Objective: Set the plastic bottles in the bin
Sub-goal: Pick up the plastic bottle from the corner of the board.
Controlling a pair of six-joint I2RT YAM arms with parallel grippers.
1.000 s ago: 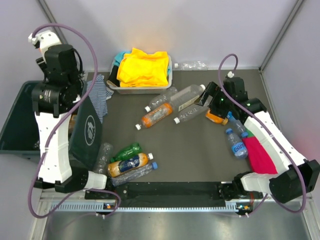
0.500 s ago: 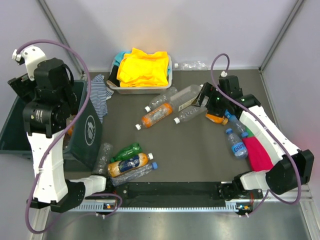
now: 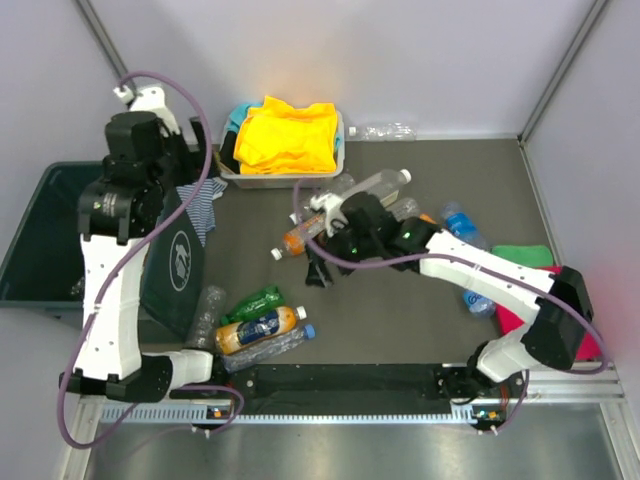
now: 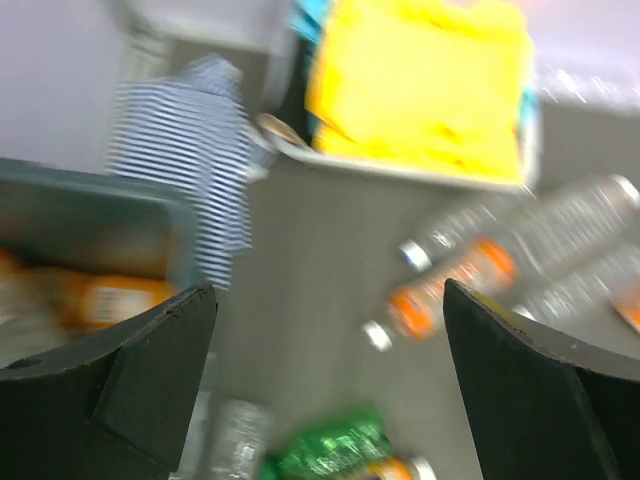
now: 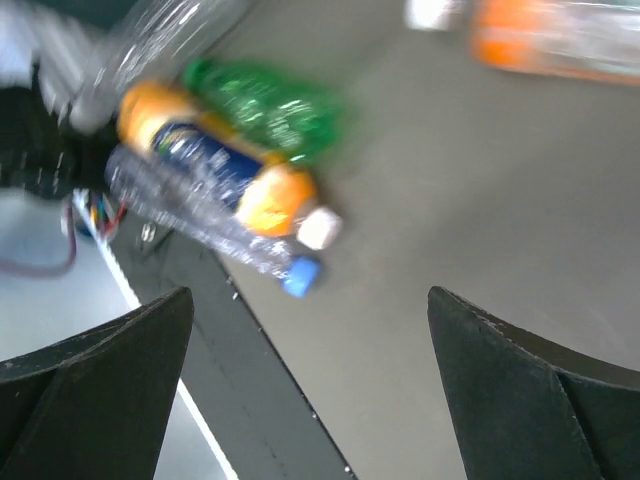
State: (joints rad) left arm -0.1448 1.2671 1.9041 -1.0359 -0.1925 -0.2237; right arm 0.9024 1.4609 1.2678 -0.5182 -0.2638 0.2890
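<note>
The dark green bin (image 3: 35, 235) stands left of the table, with an orange bottle (image 4: 100, 300) inside it. My left gripper (image 4: 330, 380) hangs open and empty high above the bin's right rim (image 4: 100, 200). My right gripper (image 3: 318, 267) is open and empty over the table's middle. Below and to the left of it lie a green bottle (image 3: 252, 301), an orange blue-labelled bottle (image 5: 215, 165) and a clear blue-capped bottle (image 5: 200, 225). An orange bottle (image 3: 300, 237) and a clear bottle (image 3: 385, 185) lie behind the right arm. Blue-labelled bottles (image 3: 460, 222) lie further right.
A white tray (image 3: 285, 178) of yellow cloth (image 3: 288, 133) stands at the back. A striped cloth (image 3: 198, 195) lies beside the bin's corner. Red and green cloths (image 3: 530, 285) lie at the right. One clear bottle (image 3: 385, 130) rests by the back wall. A black rail (image 5: 250, 400) edges the table's front.
The left arm swung out over the bin, then back right toward the striped cloth. The right arm swept left from the back-right bottles to the table's middle.
</note>
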